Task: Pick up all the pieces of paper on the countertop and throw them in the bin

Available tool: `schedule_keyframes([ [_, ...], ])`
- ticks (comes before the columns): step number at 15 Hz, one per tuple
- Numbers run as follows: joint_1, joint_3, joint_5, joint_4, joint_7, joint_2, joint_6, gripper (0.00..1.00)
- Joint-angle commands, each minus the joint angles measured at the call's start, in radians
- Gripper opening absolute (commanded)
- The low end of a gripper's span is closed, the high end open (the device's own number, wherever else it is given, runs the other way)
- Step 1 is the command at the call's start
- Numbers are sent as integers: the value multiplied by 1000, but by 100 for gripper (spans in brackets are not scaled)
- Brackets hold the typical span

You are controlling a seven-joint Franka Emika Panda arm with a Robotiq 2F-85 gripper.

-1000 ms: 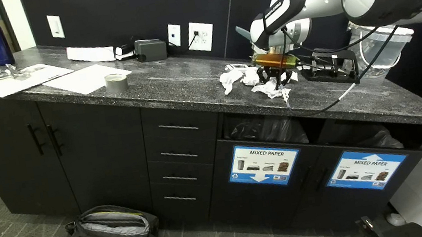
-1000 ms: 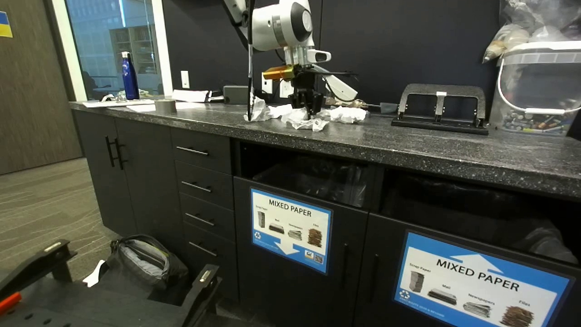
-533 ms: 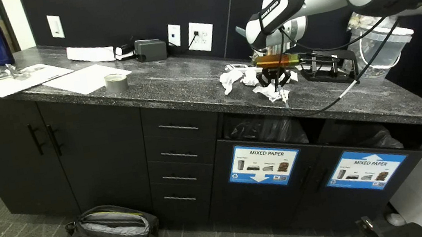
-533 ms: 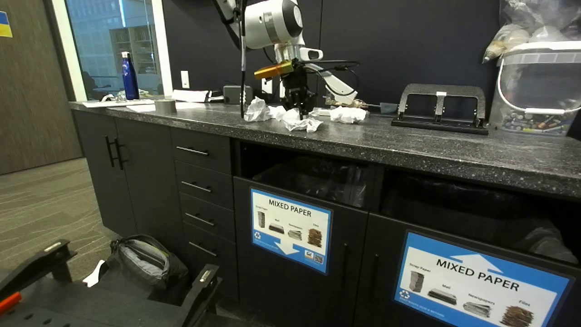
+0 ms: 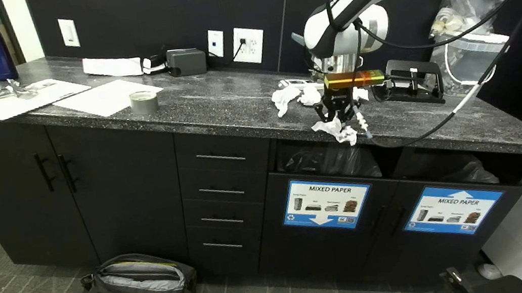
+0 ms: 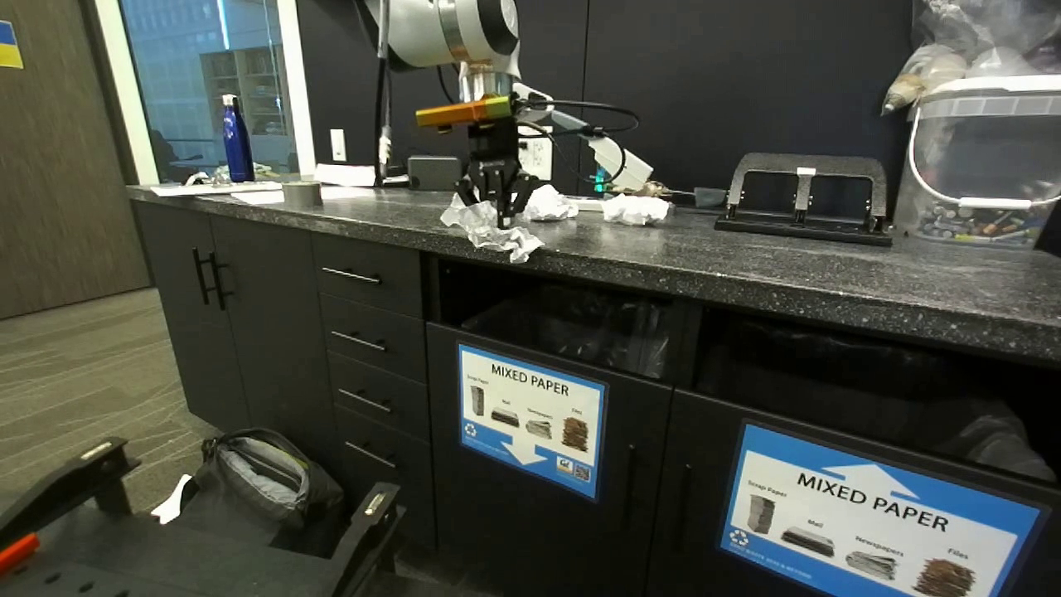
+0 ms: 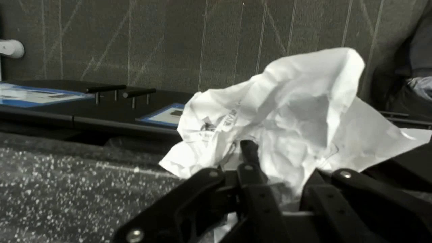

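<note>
The gripper (image 6: 502, 217), its jaws drawn in to a narrow gap, pinched a crumpled paper (image 7: 297, 131) at the front edge of the countertop (image 6: 680, 249), above the front of the bin (image 6: 530, 518). Other paper wads (image 6: 636, 210) lay behind. In an exterior view, a cable (image 5: 466, 98) looped low beside the gripper; farther along stood a hole punch (image 6: 801, 199) and a clear tub (image 6: 986, 157).

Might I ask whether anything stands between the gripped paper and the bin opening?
Yes: the countertop's front edge runs above the bin opening, so the crumpled paper likely must clear it, then go down and inward. A cable hangs nearby; whether it interferes is unclear.
</note>
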Motion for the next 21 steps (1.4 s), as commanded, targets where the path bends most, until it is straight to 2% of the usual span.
schedule_keyframes([
  [1, -10, 26, -13, -249, -48, -159, 84, 18],
  [3, -14, 33, -18, -361, -78, -210, 158, 17],
  [10, -13, 24, -73, -776, -129, -353, 726, 18],
  [15, -68, 40, -65, -998, -277, -369, 1132, 18],
  [18, -140, 42, -123, -1063, -377, -300, 1370, 17],
  [20, -220, 48, -231, -1060, -407, -218, 1522, 17],
  [21, -284, 64, -313, -1031, -385, -159, 1595, 17],
])
